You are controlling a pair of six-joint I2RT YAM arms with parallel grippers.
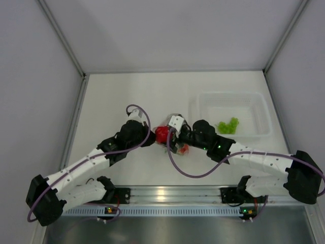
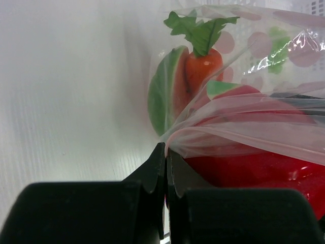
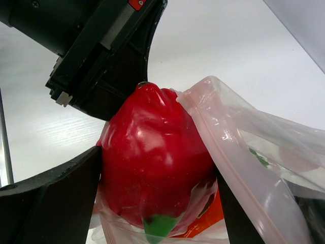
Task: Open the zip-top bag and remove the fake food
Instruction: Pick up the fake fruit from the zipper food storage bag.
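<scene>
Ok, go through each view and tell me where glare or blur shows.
Top external: even light, sheen on the metal rail. Left wrist: white glints on the zip-top bag, the left gripper near-black and soft. Right wrist: soft highlights on the red fake food, sharp.

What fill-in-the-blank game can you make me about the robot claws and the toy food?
1. The left claw is ____ on the edge of the zip-top bag.
2. The right claw grips a big ____ toy fruit.
3. The leafy pieces in the clear tub are ____.
Missing words: shut; red; green.
</scene>
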